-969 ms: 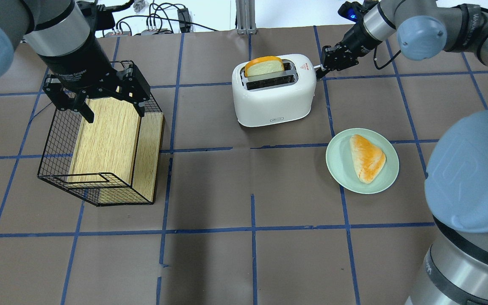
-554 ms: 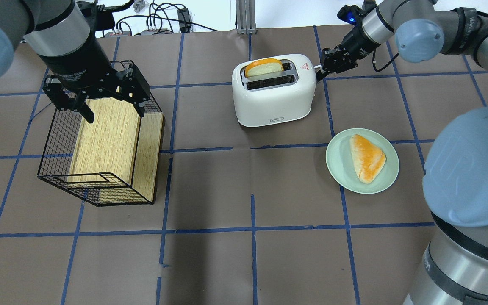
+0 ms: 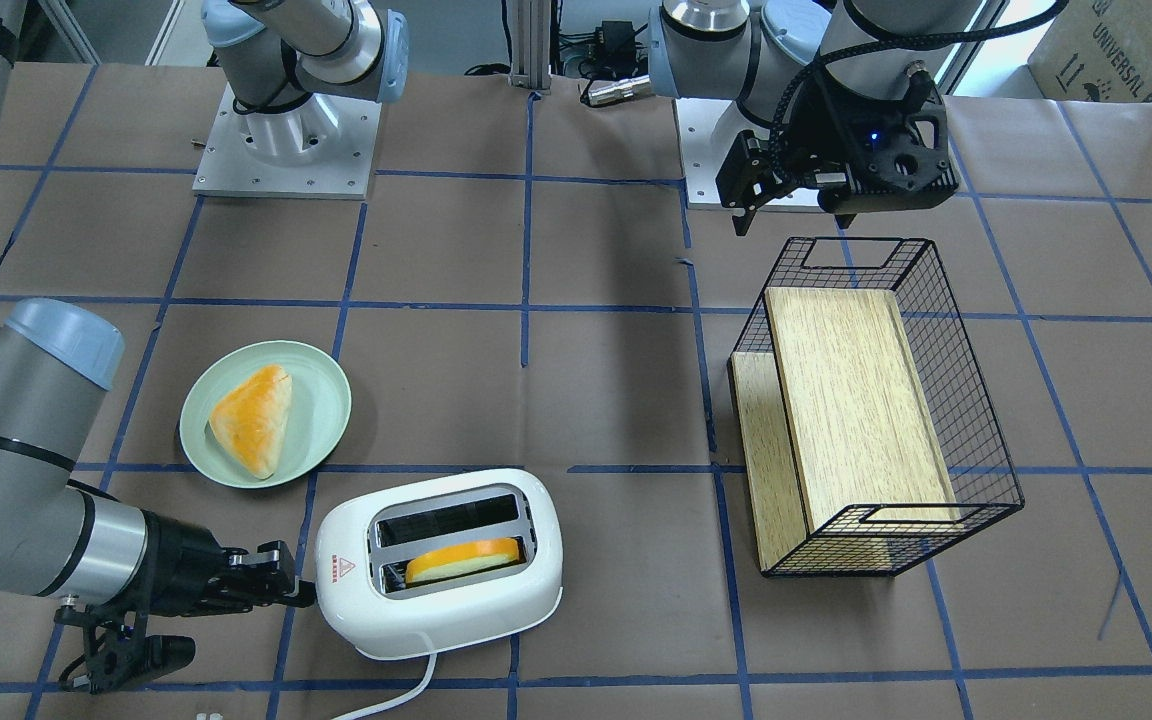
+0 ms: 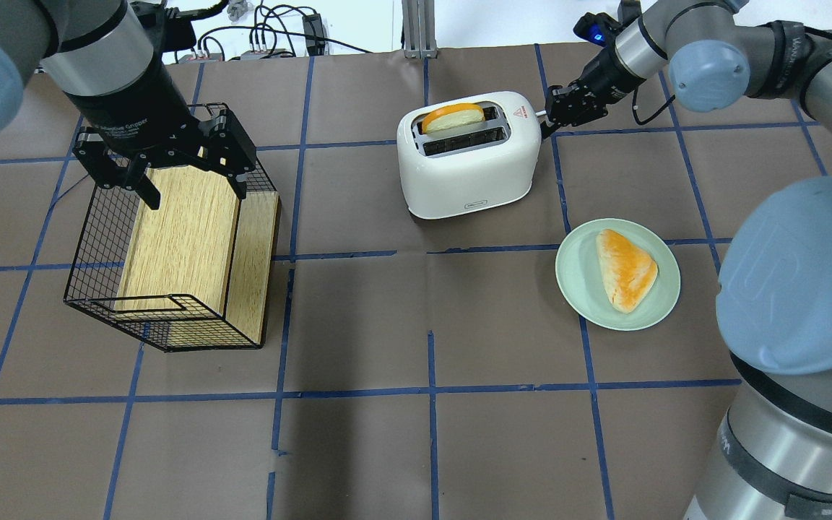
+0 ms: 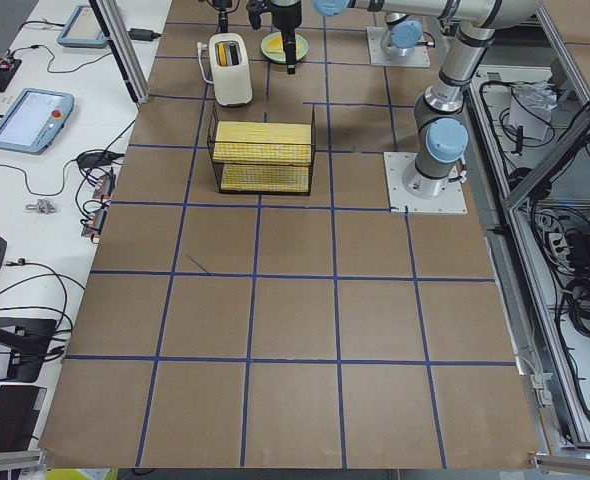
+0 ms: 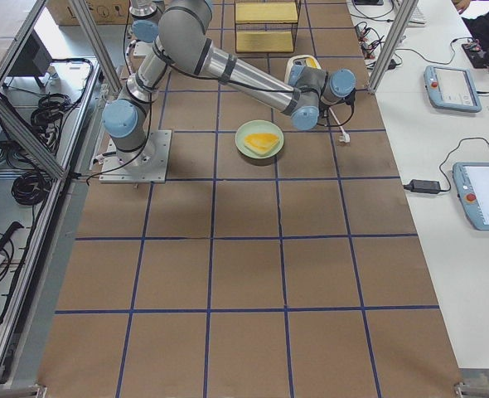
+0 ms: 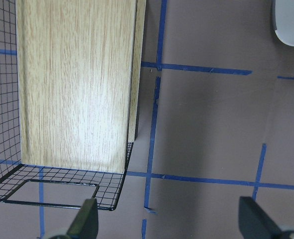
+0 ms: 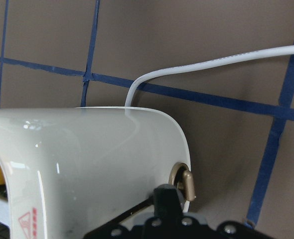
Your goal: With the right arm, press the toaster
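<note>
At the table's far side, right of centre, sat the white toaster [image 4: 468, 162], a bread slice [image 4: 451, 115] low in its far slot. The right gripper [image 4: 547, 124], fingers pinched together, pressed against the lever knob [image 8: 187, 183]. The left gripper [image 4: 196, 196] hung splayed wide above the wire basket [image 4: 98, 289].

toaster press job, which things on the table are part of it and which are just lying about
Part of the job:
toaster
its lever knob
right claw, at the toaster's lever end
bread slice in the toaster's slot

Just lying about:
green plate with a pastry
wire basket holding a wooden board
left claw, above the basket
</note>
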